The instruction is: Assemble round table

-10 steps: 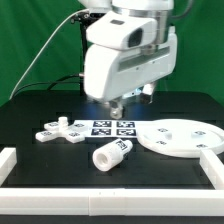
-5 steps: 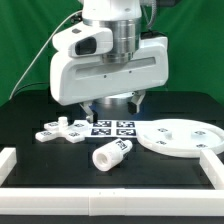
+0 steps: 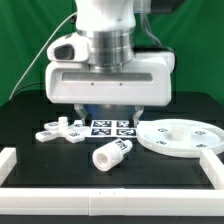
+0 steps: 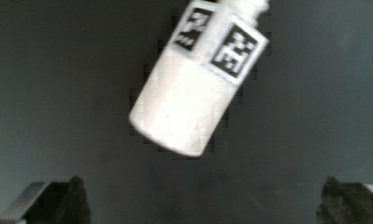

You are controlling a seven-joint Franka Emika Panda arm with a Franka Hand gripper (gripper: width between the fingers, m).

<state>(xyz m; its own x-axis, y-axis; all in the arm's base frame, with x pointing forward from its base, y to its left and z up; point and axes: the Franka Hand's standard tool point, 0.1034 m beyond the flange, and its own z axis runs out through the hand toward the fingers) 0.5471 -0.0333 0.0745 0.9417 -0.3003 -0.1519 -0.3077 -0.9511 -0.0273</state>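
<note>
Change: the arm [image 3: 110, 60] has turned its wrist; a second ago the white housing faced the exterior view's right, now it faces the camera squarely and hides more of the back of the scene, while the loose parts lie where they were
Progress: judged from how things lie, nothing is joined yet; all three parts of the round table lie separate on the worktop [image 3: 60, 180], so picking up, fitting leg to disc and fitting base to leg are all left
Arm pose: wrist pointing straight down, hanging over the middle of the worktop in front of the marker board [image 3: 113, 127], clear of every part
Disc [image 3: 180, 137]: flat on the worktop at the exterior view's right, close to the border rail [image 3: 215, 165]
Leg [image 4: 197, 85]: on its side, in front of the marker board, just beside the disc on the exterior view's left, not touching it; in the wrist view it lies aslant, tagged end farthest from the hand
Cross base [image 3: 60, 130]: flat at the exterior view's left, well apart from the disc
Fingers [image 4: 58, 200]: spread wide, holding nothing; the leg lies beyond their tips, not between them
</note>
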